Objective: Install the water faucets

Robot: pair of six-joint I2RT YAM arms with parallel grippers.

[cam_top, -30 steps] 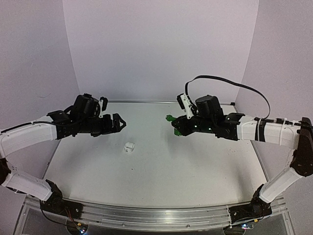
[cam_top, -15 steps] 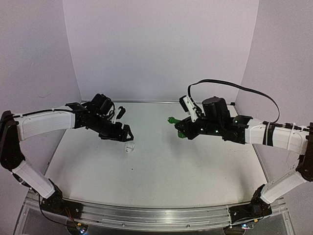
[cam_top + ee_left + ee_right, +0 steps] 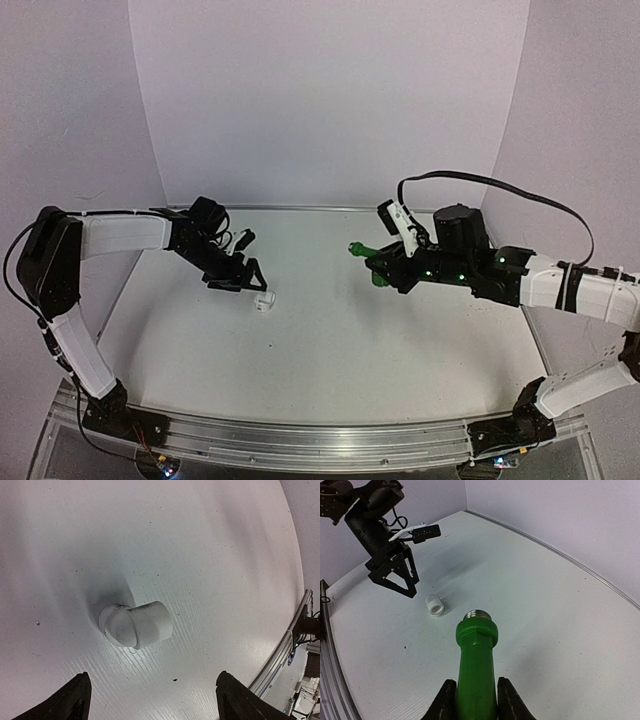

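A small white fitting point(image 3: 264, 300) lies on its side on the white table point(image 3: 330, 350), left of centre. My left gripper point(image 3: 256, 279) hangs just above and beside it, open. In the left wrist view the fitting point(image 3: 136, 625) sits ahead of the gripper point(image 3: 153, 676), whose jaws stand wide apart with nothing between them. My right gripper point(image 3: 379, 268) is shut on the green faucet point(image 3: 362, 250) and holds it above the table at centre right. In the right wrist view the faucet point(image 3: 476, 655) points its silvery threaded end away from the gripper point(image 3: 474, 691), toward the fitting point(image 3: 434, 605).
A black cable point(image 3: 500, 185) loops above the right arm. Pale walls enclose the table on the left, back and right. An aluminium rail point(image 3: 300, 440) runs along the near edge. The left arm point(image 3: 375, 515) shows in the right wrist view.
My left arm has swung out and down, bringing its open gripper right next to the white fitting. My right gripper has shifted slightly right with the green faucet still in it.
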